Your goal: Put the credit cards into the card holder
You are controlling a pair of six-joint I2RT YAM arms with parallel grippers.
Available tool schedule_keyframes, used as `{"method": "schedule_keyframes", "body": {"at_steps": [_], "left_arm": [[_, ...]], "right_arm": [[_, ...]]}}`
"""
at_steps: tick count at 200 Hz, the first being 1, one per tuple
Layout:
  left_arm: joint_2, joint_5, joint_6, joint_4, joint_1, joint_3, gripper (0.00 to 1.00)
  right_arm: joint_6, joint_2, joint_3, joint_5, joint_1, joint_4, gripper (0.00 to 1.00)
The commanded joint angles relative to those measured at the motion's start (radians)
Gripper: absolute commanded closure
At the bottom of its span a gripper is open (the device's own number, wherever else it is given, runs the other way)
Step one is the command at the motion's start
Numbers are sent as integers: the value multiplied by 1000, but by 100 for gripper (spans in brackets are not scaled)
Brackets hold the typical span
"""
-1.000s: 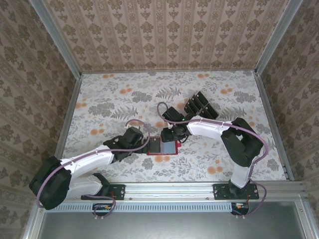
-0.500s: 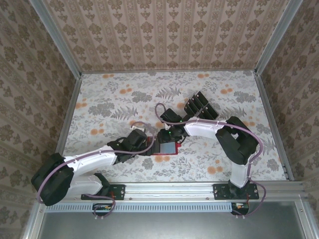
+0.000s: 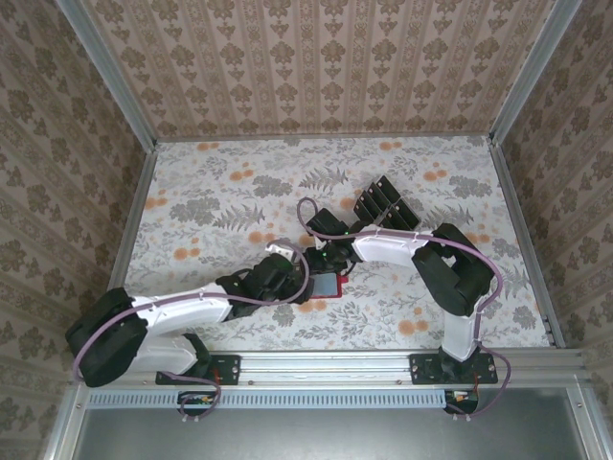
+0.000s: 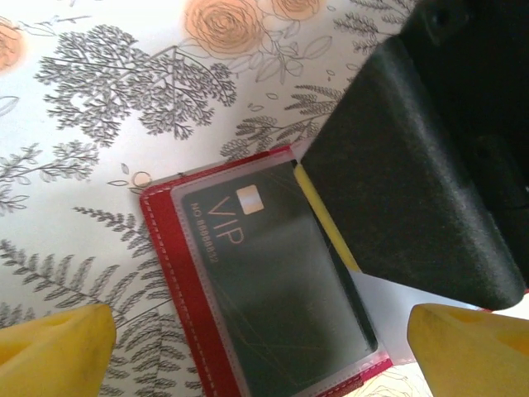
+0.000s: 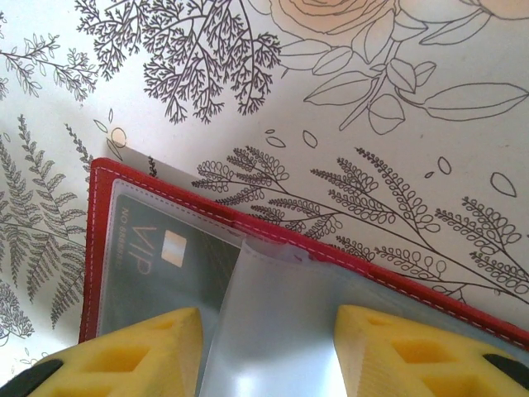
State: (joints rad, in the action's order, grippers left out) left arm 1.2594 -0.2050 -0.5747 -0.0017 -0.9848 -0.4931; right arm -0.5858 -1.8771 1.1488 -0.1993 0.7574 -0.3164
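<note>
The red card holder point(image 3: 326, 287) lies open at the front middle of the bench point(image 3: 220, 182), a black VIP card point(image 4: 273, 281) inside its clear sleeve. The right pincer point(image 5: 264, 347) straddles a raised clear flap point(image 5: 273, 322); I cannot tell if it grips. The left pincer point(image 4: 264, 351) hangs released over the holder. More black cards point(image 3: 383, 203) lie fanned further back
</note>
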Motion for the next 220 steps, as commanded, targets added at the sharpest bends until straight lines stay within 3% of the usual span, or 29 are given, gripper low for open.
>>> {"method": "schedule_keyframes", "body": {"at_steps": [1,148,220], "left_arm": [[37,1,42,46,-18,-26,0],[217,-111,33,68,-46,-37,1],[250,-105,-13,118,-45,24,3]], "right_arm": [[-22,-42,-5,-22,9,-39,51],[-20,-16,7,-17,7,-53,50],[-34,119,22,-5,-28,-67,47]]}}
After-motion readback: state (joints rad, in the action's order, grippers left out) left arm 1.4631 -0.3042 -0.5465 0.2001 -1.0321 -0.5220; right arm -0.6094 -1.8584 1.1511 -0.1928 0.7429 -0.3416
